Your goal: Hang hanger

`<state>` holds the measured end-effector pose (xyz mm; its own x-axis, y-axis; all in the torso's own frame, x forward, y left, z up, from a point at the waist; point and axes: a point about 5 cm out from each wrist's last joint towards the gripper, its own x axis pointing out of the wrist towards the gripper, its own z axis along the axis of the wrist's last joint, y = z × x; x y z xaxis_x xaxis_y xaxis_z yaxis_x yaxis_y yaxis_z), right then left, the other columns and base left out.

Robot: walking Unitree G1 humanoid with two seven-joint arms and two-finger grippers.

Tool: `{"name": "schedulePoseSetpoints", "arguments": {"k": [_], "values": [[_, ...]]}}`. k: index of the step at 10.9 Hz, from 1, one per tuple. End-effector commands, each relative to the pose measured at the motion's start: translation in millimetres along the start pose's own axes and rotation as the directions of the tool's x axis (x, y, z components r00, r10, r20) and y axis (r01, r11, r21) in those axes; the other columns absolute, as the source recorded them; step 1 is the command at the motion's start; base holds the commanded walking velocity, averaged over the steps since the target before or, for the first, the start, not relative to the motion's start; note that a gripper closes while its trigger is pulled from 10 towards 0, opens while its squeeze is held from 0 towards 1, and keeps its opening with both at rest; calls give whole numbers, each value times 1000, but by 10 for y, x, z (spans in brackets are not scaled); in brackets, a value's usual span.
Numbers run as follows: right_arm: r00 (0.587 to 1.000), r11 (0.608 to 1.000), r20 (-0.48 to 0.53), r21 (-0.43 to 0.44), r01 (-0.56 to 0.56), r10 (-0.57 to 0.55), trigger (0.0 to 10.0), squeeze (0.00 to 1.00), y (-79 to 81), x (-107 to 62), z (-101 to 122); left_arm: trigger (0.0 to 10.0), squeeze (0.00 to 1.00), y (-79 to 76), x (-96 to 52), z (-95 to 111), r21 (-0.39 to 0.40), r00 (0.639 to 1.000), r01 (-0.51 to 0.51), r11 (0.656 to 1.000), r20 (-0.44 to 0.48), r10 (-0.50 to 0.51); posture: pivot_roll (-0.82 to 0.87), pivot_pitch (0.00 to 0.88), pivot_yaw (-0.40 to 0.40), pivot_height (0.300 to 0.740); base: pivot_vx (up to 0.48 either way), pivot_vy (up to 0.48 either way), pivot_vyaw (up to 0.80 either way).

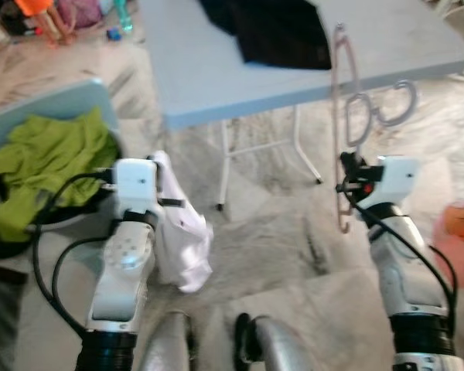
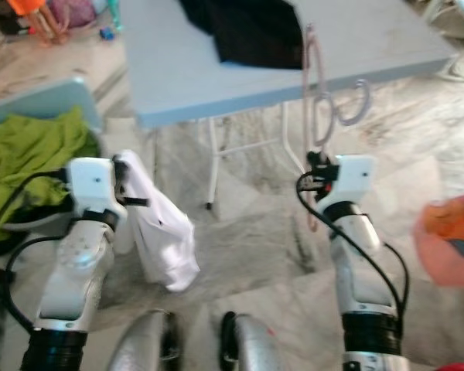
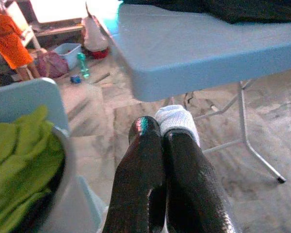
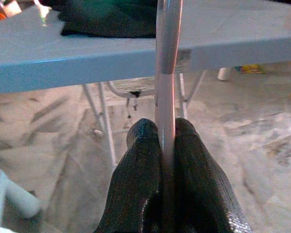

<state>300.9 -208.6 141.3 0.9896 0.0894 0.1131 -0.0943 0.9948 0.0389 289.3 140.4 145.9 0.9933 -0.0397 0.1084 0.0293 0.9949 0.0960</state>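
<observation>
Gripping the pink hanger point(image 1: 344, 116) upright before the table point(image 1: 216, 85) front edge, right gripper point(image 4: 166, 141) is clenched on its bar, left gripper point(image 3: 164, 141) clamps white cloth point(image 1: 182, 239); thin bar could slip or twist.

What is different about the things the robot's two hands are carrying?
The left gripper is shut on a white cloth, soft and crumpled, hanging limp beside the arm. The right gripper is shut on a pink hanger, thin, rigid and upright, rising in front of the blue table. The cloth droops below its gripper; the hanger stands above its own. Both are pinched between closed black fingers.
</observation>
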Motion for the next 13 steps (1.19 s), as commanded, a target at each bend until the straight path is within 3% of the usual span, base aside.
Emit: {"name": "schedulePoseSetpoints", "arguments": {"k": [1,9,11,13], "values": [[1000,1000,13,-11,-15,15,10000,0,11,-16,27,10000,0,53,-14,1,15,1000,-23,1000,5,23,-16,227,-19,740,0,-319,0],[999,999,22,-23,-32,33,10000,0,12,8,58,10000,0,75,17,-5,20,1000,-31,999,1,31,-16,224,-22,740,0,-313,0],[999,999,20,-20,-32,32,10000,0,23,4,44,10000,0,109,27,13,8,996,-92,996,12,92,-16,224,-22,740,0,0,0],[999,999,18,-15,-37,37,10000,0,33,-3,39,10000,0,158,30,62,-13,995,-90,996,38,91,-17,228,-22,740,0,0,0]]}}
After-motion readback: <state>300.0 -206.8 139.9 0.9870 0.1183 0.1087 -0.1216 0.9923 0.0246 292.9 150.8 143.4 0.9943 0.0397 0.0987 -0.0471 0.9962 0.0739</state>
